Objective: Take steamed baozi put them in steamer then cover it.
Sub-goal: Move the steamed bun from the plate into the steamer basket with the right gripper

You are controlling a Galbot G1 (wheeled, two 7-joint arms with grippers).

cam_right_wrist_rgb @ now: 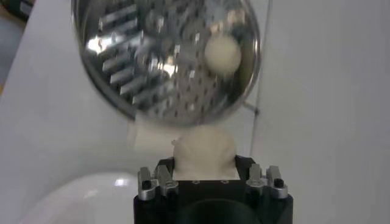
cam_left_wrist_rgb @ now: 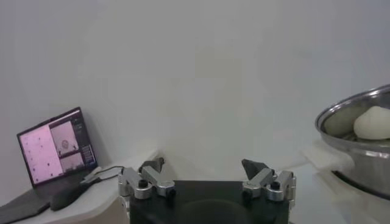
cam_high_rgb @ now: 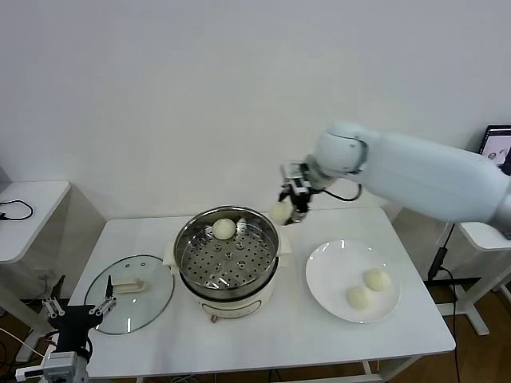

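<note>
Black-bodied, with metal knuckles, the left gripper (cam_high_rgb: 78,306) waits raised at the near left corner of the table (cam_high_rgb: 144,351), its fingers spread wide with nothing between them. Just beyond it the glass lid (cam_high_rgb: 130,294) lies flat on the tabletop, cream handle up, left of the steamer (cam_high_rgb: 227,249).

Near the right front, the white plate (cam_high_rgb: 353,280) holds two of the steamed baozi (cam_high_rgb: 368,289), which lie side by side. The steamer stands at the middle of the table, its steel basket seated on the cream cooker base, and one bun (cam_high_rgb: 224,229) rests on the perforated floor towards the far side.

Farther back, the right gripper (cam_high_rgb: 288,211) hangs just past the basket's far right rim, above table level. Its fingers are clamped on a fourth bun (cam_right_wrist_rgb: 203,150), which the right wrist view shows pressed between them and bulging forward, with the steamer basket (cam_right_wrist_rgb: 166,55) beyond it. The right arm reaches in from the right, its white forearm slanting down to a bent wrist that tips the gripper down towards the steamer.

Behind the table is a plain white wall. A small white side table (cam_high_rgb: 28,203) stands at the left, and a laptop (cam_high_rgb: 497,146) with a lit screen sits at the far right edge.
</note>
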